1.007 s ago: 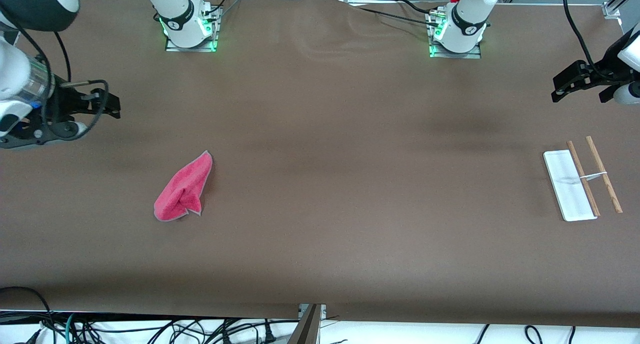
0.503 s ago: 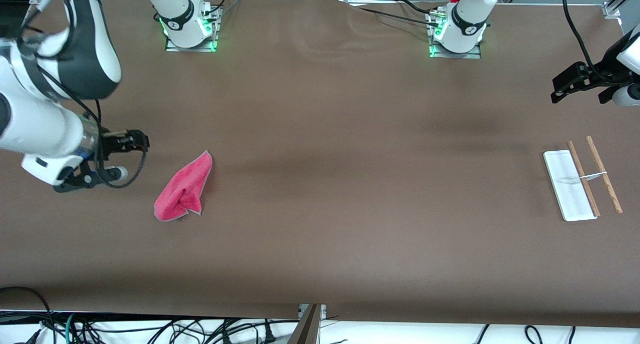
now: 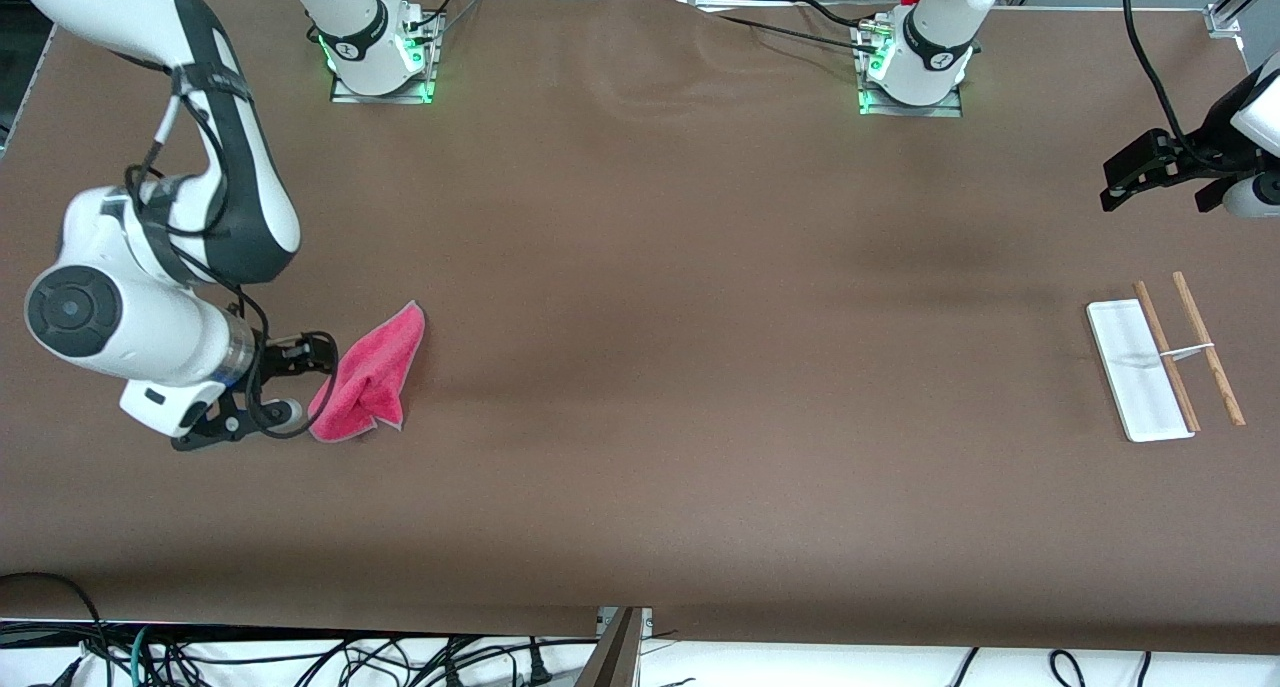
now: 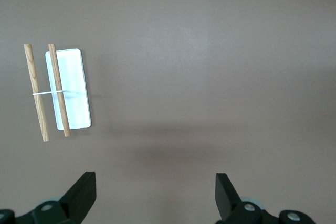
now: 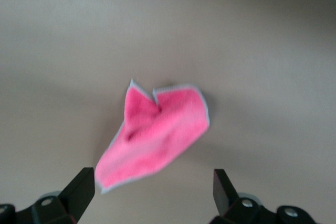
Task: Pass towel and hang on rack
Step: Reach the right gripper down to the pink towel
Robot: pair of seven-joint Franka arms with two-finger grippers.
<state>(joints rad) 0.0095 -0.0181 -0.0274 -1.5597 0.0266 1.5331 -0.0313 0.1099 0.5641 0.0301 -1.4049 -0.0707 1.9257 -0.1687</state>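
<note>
Two pincers, both spread wide and empty: my right pincer (image 3: pixel 318 352) hovers just beside the crumpled towel (image 3: pixel 368 377); my left pincer (image 3: pixel 1120 179) waits above the counter (image 3: pixel 660 317) near the rack (image 3: pixel 1160 362).

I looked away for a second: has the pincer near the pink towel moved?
Yes. The right pincer has swung down the front view toward the towel, which has stayed put, and now sits right beside it, open.

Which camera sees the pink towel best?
The right wrist view: the whole towel shows, large, with nothing covering it. The front view shows it small, its edge tucked under the right pincer. The left wrist view misses it.
</note>
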